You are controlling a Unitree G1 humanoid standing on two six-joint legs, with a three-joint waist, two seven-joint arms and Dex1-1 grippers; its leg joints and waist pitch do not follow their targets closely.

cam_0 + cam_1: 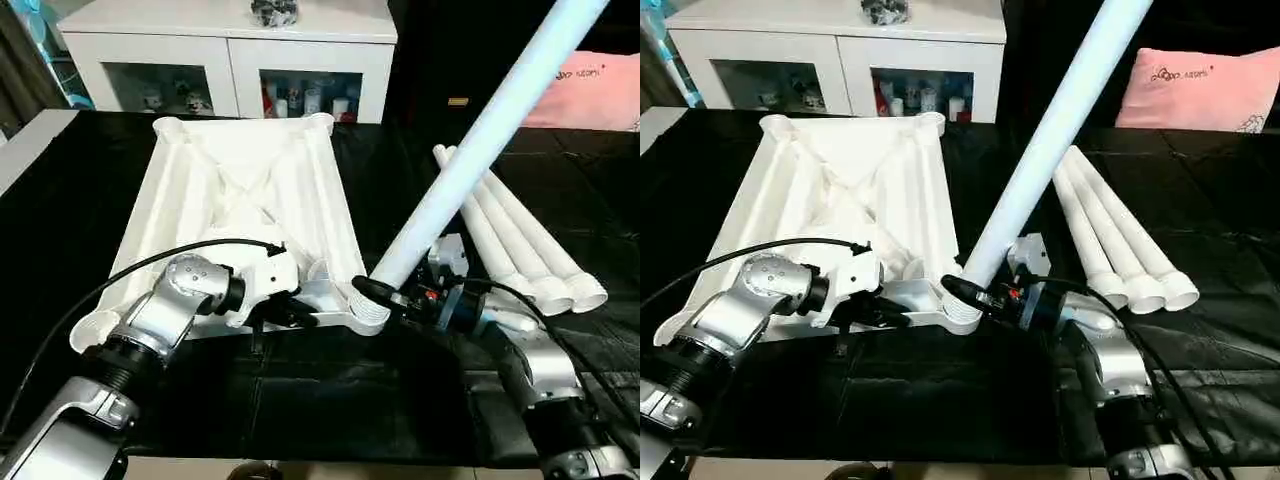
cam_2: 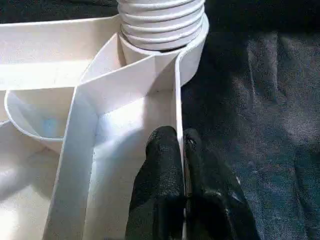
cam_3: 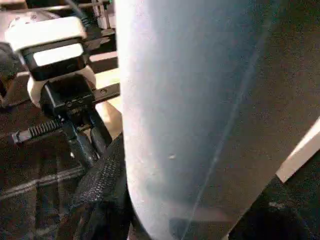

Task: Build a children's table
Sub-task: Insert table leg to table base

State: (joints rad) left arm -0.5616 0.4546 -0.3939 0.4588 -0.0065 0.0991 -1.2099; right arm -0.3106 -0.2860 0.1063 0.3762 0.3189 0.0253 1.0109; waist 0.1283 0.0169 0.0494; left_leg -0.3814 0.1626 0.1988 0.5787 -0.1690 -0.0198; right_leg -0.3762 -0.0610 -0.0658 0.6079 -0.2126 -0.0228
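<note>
**A:** On the black-covered table (image 1: 60,210), what lies in the middle?

**B:** The white tabletop (image 1: 240,190), turned underside up so its ribs and round corner sockets face the camera. Its far edge lies toward the white cabinet (image 1: 230,50) with glass doors; its near edge is by the robot's arms.

**A:** Where is the left gripper (image 2: 181,150)?

**B:** At the near edge of the tabletop, close to the near right corner. Its two black fingers (image 2: 160,175) are pressed together on the thin rim wall, one finger on each side of it, so it is clamped on the tabletop.

**A:** And the right gripper (image 1: 385,293)?

**B:** It is clamped around the lower part of one leg (image 1: 480,140), just above the corner socket (image 1: 367,312). That leg leans up and away to the right, its upper end passing out of the top of the head view. Its ridged, threaded end (image 2: 162,22) sits in the near right corner socket, seen close up from the left wrist.

**A:** Is the leg seated fully?

**B:** I cannot tell; several thread ridges show above the socket's rim.

**A:** The other legs?

**B:** Three spare legs (image 1: 520,235) lie side by side on the black cloth to the right of the tabletop, touching one another, wide ends toward the robot. A pink cushion (image 1: 1195,90) sits beyond them at the far right.
</note>
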